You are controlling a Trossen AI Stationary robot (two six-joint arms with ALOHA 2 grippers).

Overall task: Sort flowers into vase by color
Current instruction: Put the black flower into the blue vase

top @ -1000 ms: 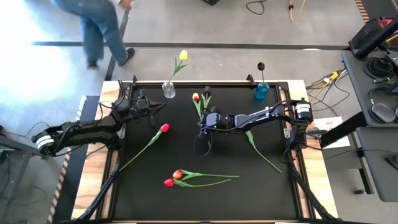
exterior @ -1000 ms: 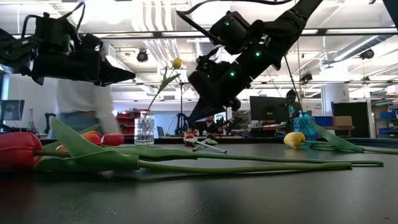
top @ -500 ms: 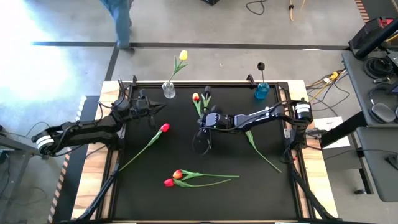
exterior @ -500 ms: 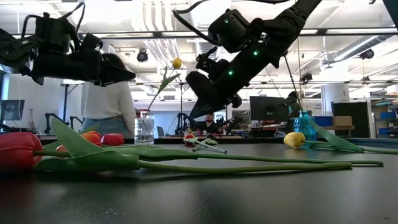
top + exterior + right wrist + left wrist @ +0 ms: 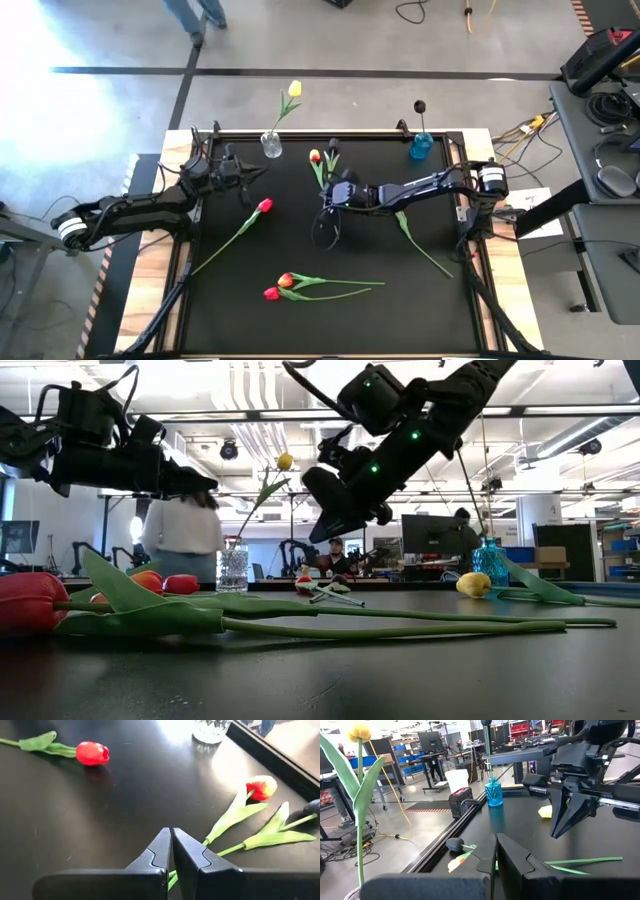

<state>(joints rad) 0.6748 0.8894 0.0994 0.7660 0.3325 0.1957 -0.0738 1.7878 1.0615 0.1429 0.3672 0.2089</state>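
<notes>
Compared with a second back, the person behind the worktop has walked on: in the high view only legs (image 5: pixel 196 12) show at the top edge, left of centre, now, and in the low view that person (image 5: pixel 183 537) stands behind the clear glass vase (image 5: pixel 271 146). The right arm looks lifted a touch in the low view; the flowers haven't budged.

We see the right pincer (image 5: pixel 331 193) hanging over the middle of the black worktop (image 5: pixel 330 260), fingers pressed together, nothing in them, touching nothing. Just far of it lie a red-and-yellow tulip (image 5: pixel 315 157) and a dark purple-black tulip (image 5: pixel 332 152), side by side. The left pincer (image 5: pixel 252 175) waits above the far-left part of the worktop, also closed up and empty.

Where the flowers are: a yellow tulip (image 5: pixel 293 90) stands in the clear glass vase at the far edge, left of centre. A dark-headed stem (image 5: pixel 420 108) sits in the small blue glass vase (image 5: pixel 420 147) at far right. A red tulip (image 5: pixel 263 206) lies left of centre. Near us, an orange-red tulip (image 5: pixel 286 280) and another red one (image 5: pixel 270 293) lie touching. A long green-leaved stem (image 5: pixel 418 241) lies to the right, its head hidden under the right arm.
</notes>
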